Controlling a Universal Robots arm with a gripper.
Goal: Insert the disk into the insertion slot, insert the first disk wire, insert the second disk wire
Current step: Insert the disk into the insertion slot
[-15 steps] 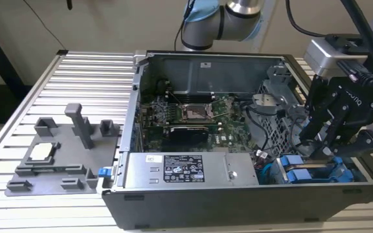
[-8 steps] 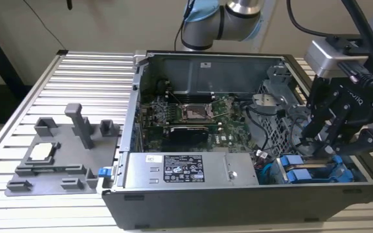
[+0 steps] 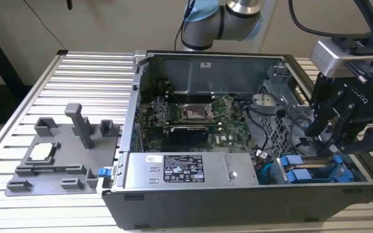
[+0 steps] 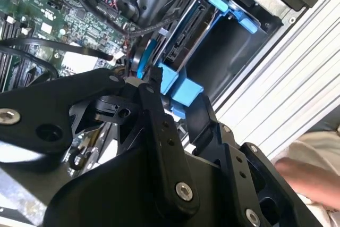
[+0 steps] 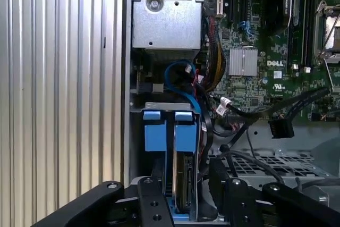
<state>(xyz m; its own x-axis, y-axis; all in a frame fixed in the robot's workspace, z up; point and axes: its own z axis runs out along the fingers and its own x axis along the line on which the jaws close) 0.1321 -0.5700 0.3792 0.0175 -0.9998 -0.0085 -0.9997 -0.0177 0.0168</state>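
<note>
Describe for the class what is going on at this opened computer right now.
A robot arm has its gripper above a corner of the open computer case. It hovers over the disk, which stands on edge in its blue bracket inside the insertion slot of the grey drive cage. A black cable connector appears to lie loose nearby, beside the motherboard.
</note>
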